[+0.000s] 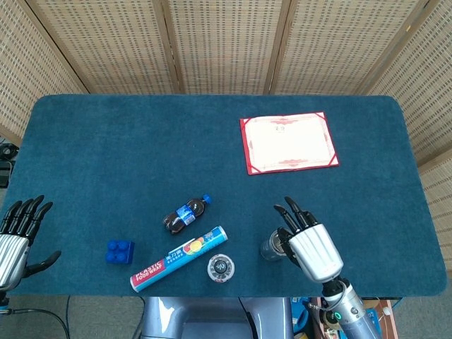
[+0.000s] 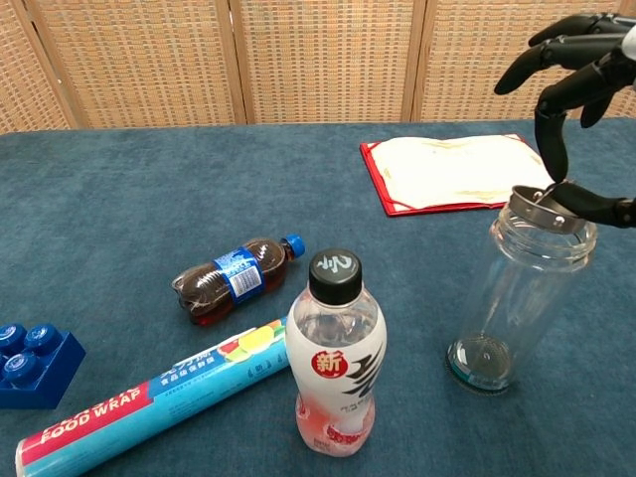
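right hand [image 2: 571, 119]: pinches metal ring [image 2: 547, 210] at jar [image 2: 522, 298] mouth | left hand [image 1: 18, 236]: fingers wide, holding nothing, at worktop [image 1: 106, 162] edge

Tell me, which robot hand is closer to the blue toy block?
The left hand. It rests open at the table's edge, just left of the blue toy block. The right hand is far across, pinching a metal ring over the clear jar.

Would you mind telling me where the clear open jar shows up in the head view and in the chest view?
Head view: the clear jar stands near the table's front edge, right of centre, partly under the right robot hand.
Chest view: it stands upright at right, a metal ring at its mouth.
Shared landmark: the red folder lies beyond it.
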Available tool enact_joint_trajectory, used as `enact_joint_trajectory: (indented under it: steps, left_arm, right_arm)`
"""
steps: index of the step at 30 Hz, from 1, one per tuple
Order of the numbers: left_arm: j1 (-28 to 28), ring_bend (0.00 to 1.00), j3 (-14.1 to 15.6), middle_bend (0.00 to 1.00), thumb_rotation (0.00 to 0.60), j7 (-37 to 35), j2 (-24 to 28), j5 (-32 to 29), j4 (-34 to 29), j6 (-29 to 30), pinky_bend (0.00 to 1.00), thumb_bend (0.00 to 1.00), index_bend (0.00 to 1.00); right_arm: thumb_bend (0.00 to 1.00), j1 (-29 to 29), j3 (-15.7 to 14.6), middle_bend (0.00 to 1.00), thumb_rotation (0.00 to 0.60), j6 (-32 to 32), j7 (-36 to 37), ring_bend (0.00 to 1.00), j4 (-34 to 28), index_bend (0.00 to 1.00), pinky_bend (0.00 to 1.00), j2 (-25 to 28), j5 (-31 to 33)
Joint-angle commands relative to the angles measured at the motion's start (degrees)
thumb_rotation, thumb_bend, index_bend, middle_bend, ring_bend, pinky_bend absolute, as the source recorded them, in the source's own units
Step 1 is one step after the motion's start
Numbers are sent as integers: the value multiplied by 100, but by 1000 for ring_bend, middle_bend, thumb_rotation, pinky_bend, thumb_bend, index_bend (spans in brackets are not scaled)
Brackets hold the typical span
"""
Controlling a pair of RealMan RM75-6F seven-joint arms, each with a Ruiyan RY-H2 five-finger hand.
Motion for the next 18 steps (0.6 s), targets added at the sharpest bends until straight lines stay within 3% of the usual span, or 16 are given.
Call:
enact_joint_trajectory:
  steps: [1,18]
  left_arm:
    - [-1,0,0,0,600,1,-2,-1,3,-5,0,209,0]
    - [3,0,-11,0,600,-23,-5,-13,8,-5,0,209,0]
  right_arm:
    - [529,5,20,268,600,-28,7,119,31,642,430,-30,27]
    - [427,-2,33,153,600,-110,61,88,54,595,405,14,13]
